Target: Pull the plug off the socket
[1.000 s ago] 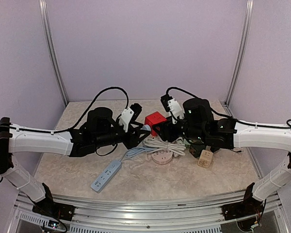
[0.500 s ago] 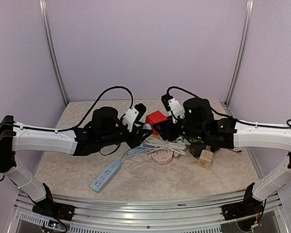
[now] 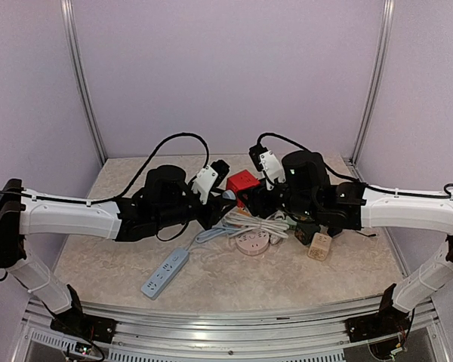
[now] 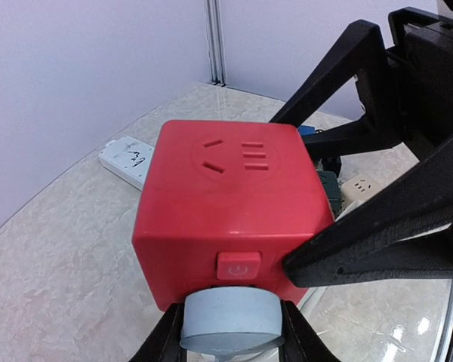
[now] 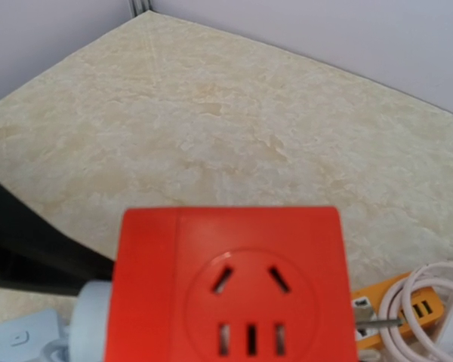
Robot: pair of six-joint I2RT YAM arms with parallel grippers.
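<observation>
The red plastic cube socket [image 4: 226, 204] is clamped by the right gripper [image 4: 283, 194]; the round grey plug [image 4: 230, 320] in its button face is pinched by the left gripper [image 4: 230, 338], axis square to that face

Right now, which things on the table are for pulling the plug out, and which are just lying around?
For the job: red cube socket, held by the right gripper; grey plug in its side, pinched by the left gripper.

Just lying about: blue power strip, round white socket, coiled white cable, beige adapter, orange power strip.
</observation>
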